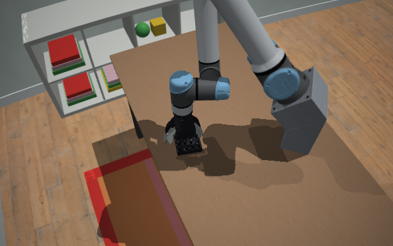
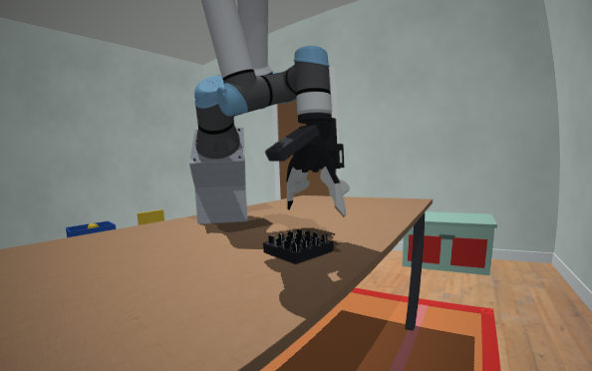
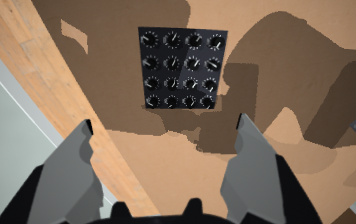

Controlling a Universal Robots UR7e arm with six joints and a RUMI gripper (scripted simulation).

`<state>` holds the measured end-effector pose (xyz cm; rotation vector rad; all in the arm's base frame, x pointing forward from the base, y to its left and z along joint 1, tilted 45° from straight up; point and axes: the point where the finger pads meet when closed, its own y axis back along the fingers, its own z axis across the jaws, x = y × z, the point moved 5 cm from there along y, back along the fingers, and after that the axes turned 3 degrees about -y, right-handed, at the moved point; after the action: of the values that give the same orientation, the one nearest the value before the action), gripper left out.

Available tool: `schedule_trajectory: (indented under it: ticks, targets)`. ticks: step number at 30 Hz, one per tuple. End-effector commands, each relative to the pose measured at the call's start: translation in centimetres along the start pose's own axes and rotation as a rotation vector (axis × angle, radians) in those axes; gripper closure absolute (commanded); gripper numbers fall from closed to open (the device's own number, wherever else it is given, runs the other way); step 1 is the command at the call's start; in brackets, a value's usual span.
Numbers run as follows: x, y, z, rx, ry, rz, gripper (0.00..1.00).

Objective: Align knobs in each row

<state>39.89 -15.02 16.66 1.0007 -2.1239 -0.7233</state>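
sixteen knobs (image 3: 171, 63) in black knob box (image 3: 142, 70)

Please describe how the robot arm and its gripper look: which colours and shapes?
The arm has light grey round tubes, dark grey joints and blue round caps. The gripper has a black body and two pale grey, tapering fingers. No cables show.

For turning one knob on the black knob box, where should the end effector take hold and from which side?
Probably from straight above: the knobs stand upright as small posts on the knob box, packed in a tight grid, so pinch one knob's round sides. The end effector hangs open above it, holding nothing.
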Motion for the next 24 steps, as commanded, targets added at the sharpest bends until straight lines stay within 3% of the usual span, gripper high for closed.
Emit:
schedule_trajectory:
  ticks: [1, 24]
  targets:
    - [-0.7, 0.0, 0.0, 0.001, 0.000, 0.000, 0.00]
    - [-4.5, 0.0, 0.0, 0.001, 0.000, 0.000, 0.00]
